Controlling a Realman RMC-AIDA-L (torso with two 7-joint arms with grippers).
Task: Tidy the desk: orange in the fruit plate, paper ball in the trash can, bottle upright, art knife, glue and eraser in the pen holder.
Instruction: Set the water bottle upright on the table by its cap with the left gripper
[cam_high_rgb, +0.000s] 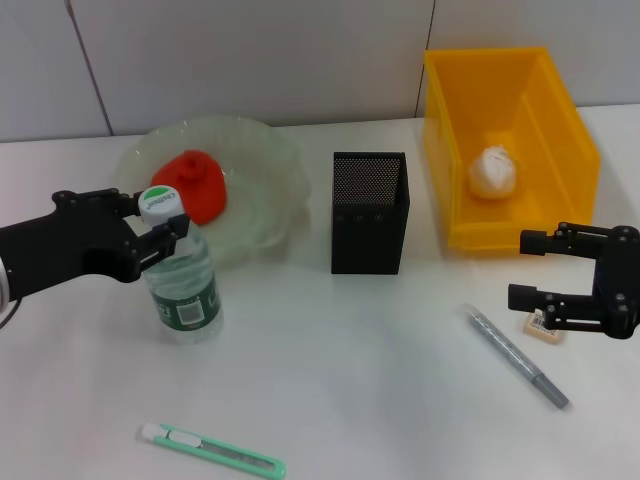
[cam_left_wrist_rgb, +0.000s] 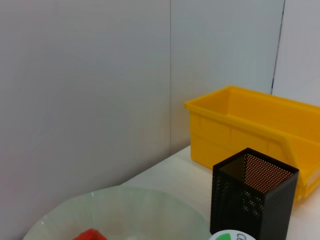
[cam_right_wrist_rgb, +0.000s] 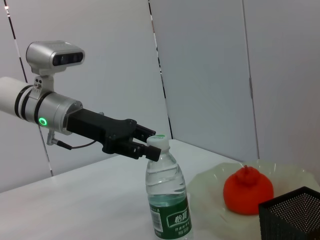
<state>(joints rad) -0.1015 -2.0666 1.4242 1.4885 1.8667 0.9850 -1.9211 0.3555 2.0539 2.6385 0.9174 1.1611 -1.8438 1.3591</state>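
The yellow trash can (cam_high_rgb: 540, 90) fills the upper right of the head view with the paper ball (cam_high_rgb: 494, 172) inside, the pale fruit plate (cam_high_rgb: 270, 190) at upper left carries the orange (cam_high_rgb: 194, 184), and the black mesh pen holder (cam_high_rgb: 369, 212) stands at centre. At left the bottle (cam_high_rgb: 183, 270) stands upright, its neck between the left gripper (cam_high_rgb: 160, 228) fingers, set narrow around it. At right the right gripper (cam_high_rgb: 527, 268) hangs wide open beside the eraser (cam_high_rgb: 546, 325), with the grey glue stick at lower right and the green art knife (cam_high_rgb: 212, 449) along the bottom left.
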